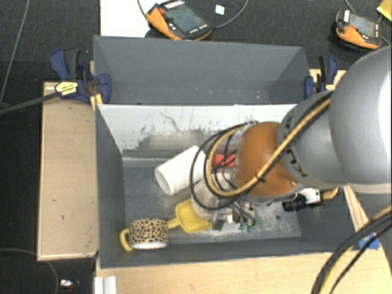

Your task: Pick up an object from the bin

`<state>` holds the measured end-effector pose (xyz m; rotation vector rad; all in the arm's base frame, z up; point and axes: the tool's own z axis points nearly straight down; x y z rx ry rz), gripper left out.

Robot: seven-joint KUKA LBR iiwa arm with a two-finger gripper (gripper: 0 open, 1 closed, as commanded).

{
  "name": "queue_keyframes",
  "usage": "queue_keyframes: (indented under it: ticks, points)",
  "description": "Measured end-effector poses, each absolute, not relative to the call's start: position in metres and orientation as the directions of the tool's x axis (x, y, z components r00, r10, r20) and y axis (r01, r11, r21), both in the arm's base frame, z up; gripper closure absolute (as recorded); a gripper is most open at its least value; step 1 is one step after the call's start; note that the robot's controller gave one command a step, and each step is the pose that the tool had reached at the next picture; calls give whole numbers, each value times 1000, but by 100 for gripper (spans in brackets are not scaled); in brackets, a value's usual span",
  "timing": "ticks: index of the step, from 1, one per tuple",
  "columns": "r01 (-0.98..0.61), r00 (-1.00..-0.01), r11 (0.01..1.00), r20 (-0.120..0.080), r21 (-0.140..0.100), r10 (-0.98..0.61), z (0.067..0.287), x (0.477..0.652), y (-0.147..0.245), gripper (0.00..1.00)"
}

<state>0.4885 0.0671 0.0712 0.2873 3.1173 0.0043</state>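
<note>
My gripper (236,216) is low in the bin's front middle, and little more than its metal underside shows beneath the arm's wrist. A yellow plastic piece (191,219) lies right beside it on the left, touching or nearly touching. A white cylinder (177,170) lies on its side just behind the yellow piece, its right end hidden by the wrist cables. A leopard-print mug with a yellow handle sits at the bin's front left, apart from the gripper.
Something red (224,160) peeks out behind the looped cables near the bin's middle. The arm and its orange cover hide the bin's right half. The left side of the floor along the sloped wall is bare.
</note>
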Motion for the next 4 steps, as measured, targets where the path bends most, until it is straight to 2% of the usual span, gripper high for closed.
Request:
queue_keyframes:
  ticks: [1,2,3,4]
  points:
    - [183,-983,983,-11,3,183,71,488,66,100]
    - [181,-984,984,-3,0,181,115,486,66,100]
    - [179,-984,984,-11,3,179,148,488,66,100]
    - [178,-984,984,-10,3,178,158,488,66,100]
